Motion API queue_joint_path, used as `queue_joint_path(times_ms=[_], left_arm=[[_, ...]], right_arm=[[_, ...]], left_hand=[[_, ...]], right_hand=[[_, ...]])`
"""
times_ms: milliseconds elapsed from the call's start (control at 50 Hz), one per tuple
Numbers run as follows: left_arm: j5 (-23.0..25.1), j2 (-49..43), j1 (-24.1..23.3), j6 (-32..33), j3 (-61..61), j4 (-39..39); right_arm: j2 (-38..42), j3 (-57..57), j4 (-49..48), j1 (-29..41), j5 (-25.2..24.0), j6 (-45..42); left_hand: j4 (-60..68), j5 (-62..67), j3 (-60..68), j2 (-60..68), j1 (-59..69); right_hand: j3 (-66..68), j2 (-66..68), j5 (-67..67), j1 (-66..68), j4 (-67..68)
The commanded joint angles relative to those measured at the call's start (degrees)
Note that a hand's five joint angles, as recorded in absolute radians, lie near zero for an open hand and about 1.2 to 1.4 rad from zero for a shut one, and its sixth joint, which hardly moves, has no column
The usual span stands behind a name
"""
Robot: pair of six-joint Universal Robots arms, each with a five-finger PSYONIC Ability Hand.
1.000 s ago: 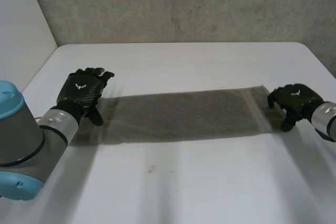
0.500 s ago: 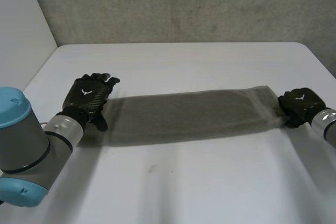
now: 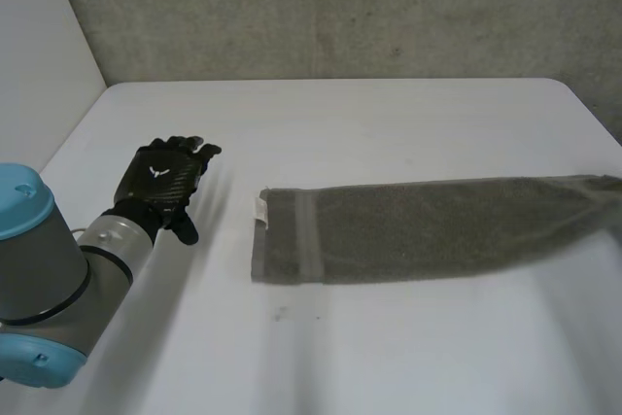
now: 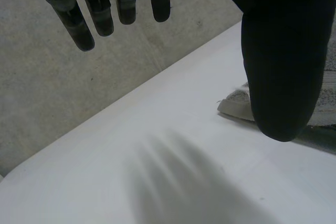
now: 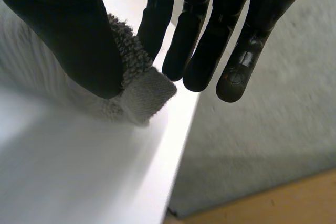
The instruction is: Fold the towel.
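The grey towel (image 3: 418,225) lies as a long strip across the right half of the white table (image 3: 389,347), its hemmed left end near the middle. My left hand (image 3: 160,180) is held above the table to the left of that end, open, apart from the cloth. In the left wrist view the left hand (image 4: 278,61) has straight fingers, and a corner of the towel (image 4: 234,103) lies beside its thumb. In the right wrist view my right hand (image 5: 73,35) pinches the towel's end (image 5: 144,90) between thumb and fingers, at the table's edge.
A grey wall (image 3: 340,7) stands behind the table. The table's right edge (image 5: 181,129) runs right under my right hand, with floor below it. A white panel (image 3: 39,46) borders the far left.
The right hand shut on the towel's right end and drew it to the right, out past the head view's side. The towel slid out from under the left hand, which stayed put.
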Motion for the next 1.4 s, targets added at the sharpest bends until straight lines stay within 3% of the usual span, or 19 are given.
queue_joint_path(times_ms=[20,120,160,280,320,520,540,560,600,620,640,720,820,940,1040,1160,1280,1360,1400], left_arm=[[-0.16,0.53,0.18,0.0,-0.13,-0.09],[-0.25,0.8,0.36,0.0,-0.22,-0.09],[-0.16,1.32,0.53,0.0,-0.57,-0.09],[-0.16,1.85,0.62,0.0,-0.83,0.0],[-0.07,1.85,0.62,0.0,-0.83,-0.09],[0.01,1.68,0.36,0.0,-0.92,0.0],[0.01,1.68,0.27,0.0,-0.83,0.0],[0.01,1.68,0.27,0.0,-0.83,0.0],[0.01,1.5,0.01,0.0,-0.75,0.17],[0.01,1.5,0.01,0.0,-0.74,0.17],[0.01,1.33,-0.08,-0.09,-0.48,0.35],[0.01,0.97,-0.26,-0.35,0.22,0.44],[-0.16,-1.13,-3.59,-3.5,3.73,2.63],[-0.6,-4.3,-6.67,-8.26,7.78,2.72],[-0.87,-11.49,-11.94,-10.2,12.17,2.11],[-2.1,-16.52,-13.09,-9.93,12.7,1.32],[-4.64,-19.42,-13.97,-6.5,12.61,0.61],[-5.17,-18.81,-14.76,-4.66,12.0,0.52],[-5.44,-18.28,-15.29,-4.57,11.82,0.52]], right_arm=[[-2.28,-2.47,0.88,13.84,-1.09,5.81],[-2.2,-5.1,0.71,25.62,-0.82,12.05],[-1.15,-5.98,-0.08,34.54,-0.82,15.46],[2.73,-6.51,-3.43,45.92,-0.38,16.88],[6.49,-7.73,-5.0,53.44,1.45,17.06],[16.87,-11.17,-5.27,64.2,4.98,16.71],[17.05,-11.25,-5.18,64.38,5.24,16.71],[17.05,-11.26,-5.18,64.38,5.24,16.71],[16.01,-11.08,-4.83,64.2,5.51,16.97],[16.0,-11.08,-4.83,64.2,5.51,16.97],[14.69,-10.99,-4.48,64.12,5.68,16.97],[10.37,-10.03,-3.86,62.71,7.26,17.41],[1.6,-4.68,-2.46,51.57,9.2,22.31],[-2.02,0.17,-0.88,44.87,8.76,27.08],[-3.95,9.64,0.44,35.31,5.0,26.38],[-4.22,16.25,0.0,30.1,-0.82,23.04],[-2.11,20.47,-4.83,27.64,-4.86,18.11],[-1.93,20.91,-9.04,27.47,-4.34,16.62],[-2.28,20.38,-9.75,27.55,-4.25,16.27]], left_hand=[[0.36,-1.68,0.28,0.5,-0.46],[0.36,-1.68,0.28,0.5,-0.46],[0.36,-1.68,0.28,0.5,-0.46],[0.36,-1.68,0.28,0.5,-0.46],[0.36,-1.68,0.28,0.5,-0.46],[0.36,-1.68,0.28,0.5,-0.46],[0.36,-1.68,0.28,0.5,-0.46],[0.36,-1.68,0.28,0.5,-0.46],[0.36,-1.68,0.28,0.5,-0.46],[0.36,-1.68,0.28,0.5,-0.46],[0.36,-1.68,0.28,0.5,-0.46],[0.36,-1.68,0.28,0.5,-0.46],[0.57,-1.47,0.49,0.71,-0.24],[2.09,0.05,2.01,2.23,1.27],[2.09,0.05,2.01,2.23,1.27],[2.26,0.22,2.18,2.4,1.44],[2.26,0.22,2.18,2.4,1.44],[2.09,0.05,2.01,2.23,1.27],[2.26,0.22,2.18,2.4,1.44]], right_hand=[[11.96,12.78,25.67,14.03,11.45],[11.96,12.78,25.67,14.03,11.45],[11.96,12.78,25.67,14.03,11.45],[11.96,12.78,25.67,14.03,11.45],[11.96,12.78,25.67,14.03,11.45],[11.96,12.78,25.67,14.03,11.45],[-3.8,-2.98,9.91,-1.73,-4.31],[-3.96,-3.14,9.75,-1.89,-4.47],[-43.13,-42.31,-29.41,-41.06,-43.64],[-43.32,-42.5,-29.61,-41.25,-43.83],[-58.04,-57.22,-44.33,-55.97,-58.55],[-58.04,-57.22,-44.33,-55.97,-58.55],[-58.04,-57.22,-44.33,-55.97,-58.55],[-58.04,-57.22,-44.33,-55.97,-58.55],[-58.04,-57.22,-44.33,-55.97,-58.55],[-51.06,-50.24,-37.35,-48.99,-51.57],[-24.82,-24.0,-11.11,-22.75,-25.33],[11.82,12.64,25.53,13.89,11.31],[11.96,12.78,25.67,14.03,11.45]])
